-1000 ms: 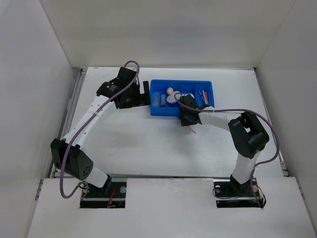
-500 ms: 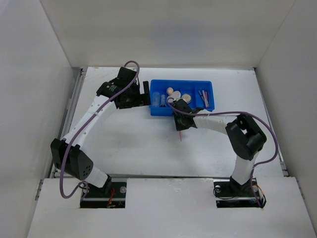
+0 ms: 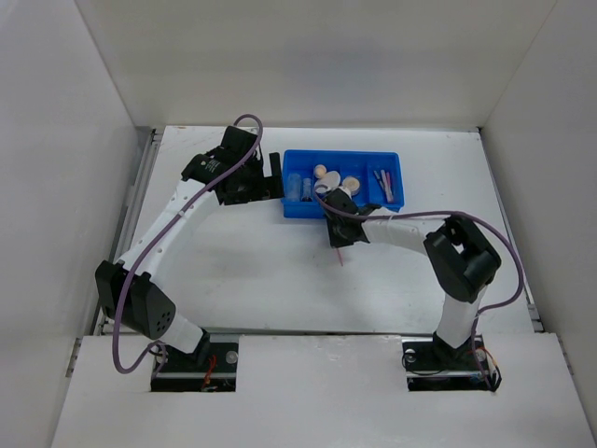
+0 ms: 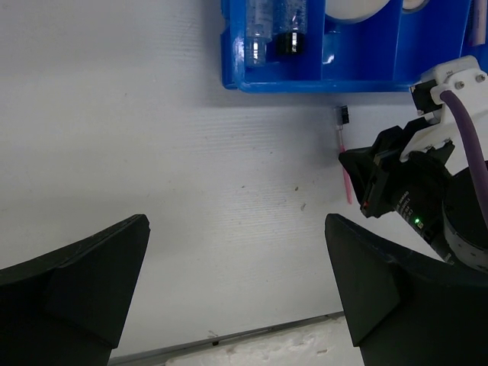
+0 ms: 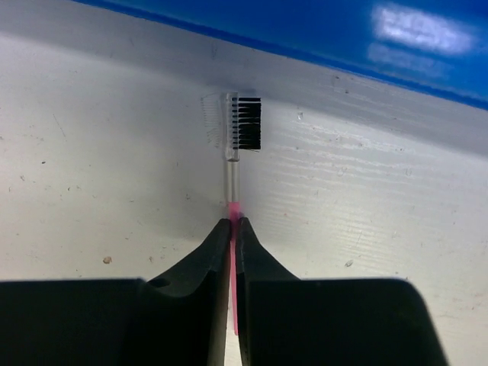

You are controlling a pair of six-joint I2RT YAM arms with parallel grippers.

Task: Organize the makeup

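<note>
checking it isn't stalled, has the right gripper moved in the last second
Yes. The right gripper, shut on the brush, shifted left along the tray's near wall, toward its middle.

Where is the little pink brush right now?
In the right wrist view, the brush is pinched by its pink handle in the right hand, just outside the near wall of the blue tray, bristles toward it.

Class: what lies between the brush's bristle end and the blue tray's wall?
Nothing: only a bare strip of table separates the brush from the tray, as the right wrist view shows.
</note>
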